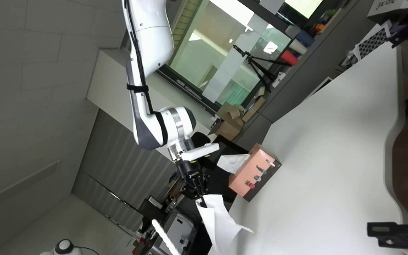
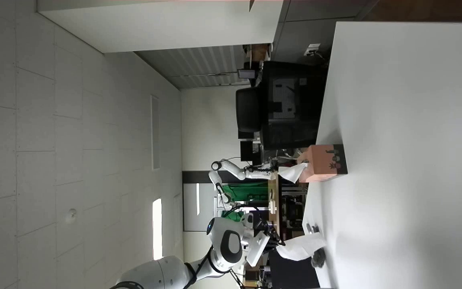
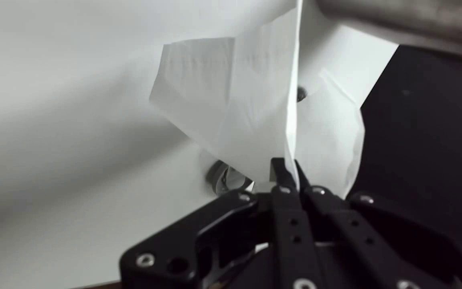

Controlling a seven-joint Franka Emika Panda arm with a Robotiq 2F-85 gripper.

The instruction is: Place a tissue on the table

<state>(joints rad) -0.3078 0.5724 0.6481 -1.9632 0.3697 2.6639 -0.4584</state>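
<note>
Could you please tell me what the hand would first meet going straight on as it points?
Beyond the tissue it grips, the hand would probably meet the table, though the tissue hides part of that line and depth is unclear.

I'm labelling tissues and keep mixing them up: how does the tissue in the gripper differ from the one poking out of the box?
The held tissue is pinched in the gripper; the boxed tissue pokes from the tissue box. The held tissue hangs down toward the table, while the boxed tissue sticks up. Much of the held tissue shows; of the boxed tissue, only a tuft. Both are white and thin-looking.
</note>
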